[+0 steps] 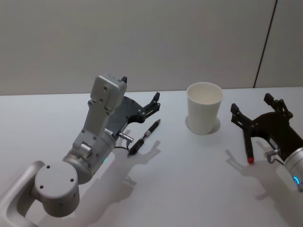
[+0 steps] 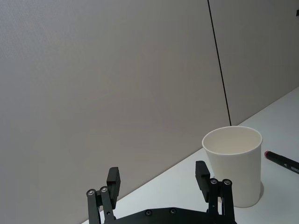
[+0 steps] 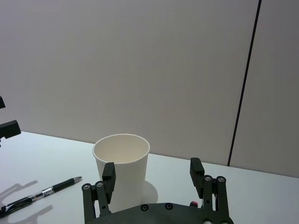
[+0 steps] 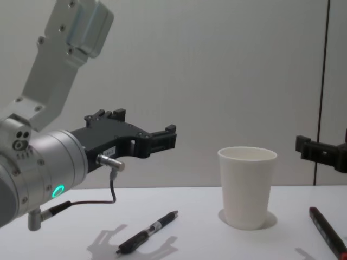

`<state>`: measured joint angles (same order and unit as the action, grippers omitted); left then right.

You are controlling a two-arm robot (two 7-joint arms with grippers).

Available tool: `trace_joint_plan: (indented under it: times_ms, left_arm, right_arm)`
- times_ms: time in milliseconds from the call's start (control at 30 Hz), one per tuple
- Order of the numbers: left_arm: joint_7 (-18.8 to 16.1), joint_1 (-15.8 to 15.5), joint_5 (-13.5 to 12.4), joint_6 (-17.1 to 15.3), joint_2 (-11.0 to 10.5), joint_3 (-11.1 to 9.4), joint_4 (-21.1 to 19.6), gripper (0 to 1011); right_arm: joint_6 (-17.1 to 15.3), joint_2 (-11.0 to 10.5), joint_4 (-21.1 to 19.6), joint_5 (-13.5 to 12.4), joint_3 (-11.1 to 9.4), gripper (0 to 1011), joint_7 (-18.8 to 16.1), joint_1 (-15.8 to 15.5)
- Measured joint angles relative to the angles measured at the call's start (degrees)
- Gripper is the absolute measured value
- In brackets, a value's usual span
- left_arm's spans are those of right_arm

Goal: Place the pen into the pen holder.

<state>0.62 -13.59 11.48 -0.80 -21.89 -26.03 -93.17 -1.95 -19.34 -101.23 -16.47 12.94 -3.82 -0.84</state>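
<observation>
- You are working over a white tabletop (image 1: 189,194), whose far edge meets a plain wall.
- Your left arm reaches in from the near left corner. Its left gripper (image 1: 140,90) hangs in the air above the middle of the tabletop, with the fingers spread apart and nothing between them. In the chest view it sits well clear of the surface and points towards the pen holder.
- Your right gripper (image 1: 252,105) is beside the right edge of the tabletop, off the surface. Its fingers are also apart and hold nothing.
- The pen holder (image 1: 204,111), a plain white paper cup, stands upright near the far edge, a little right of the middle and between your two grippers. Neither gripper touches it, and you can see no pen standing in it.
- The black pen (image 1: 144,137) lies flat on the tabletop to the left of the pen holder, below the left gripper and apart from it. It is angled, with one end towards the far edge.
- A red-tipped pen (image 1: 248,151) lies flat near the right edge, under the right gripper, with its red end towards the near edge.
</observation>
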Motion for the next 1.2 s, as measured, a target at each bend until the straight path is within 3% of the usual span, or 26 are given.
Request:
trace_joint_plan:
  times_ms: [633, 1200]
  left_arm:
    - [0.70, 0.34, 1.18, -0.17, -0.48, 0.48, -0.34, 1001]
    - [3.32, 2.30, 5.48, -2.94, -4.39, 3.11, -2.36, 1001]
  right_arm:
    - [0.00, 0.00, 0.00, 0.00, 0.00, 1001, 0.00, 0.00]
    - [0.00, 0.00, 0.00, 0.00, 0.00, 1001, 0.00, 0.00]
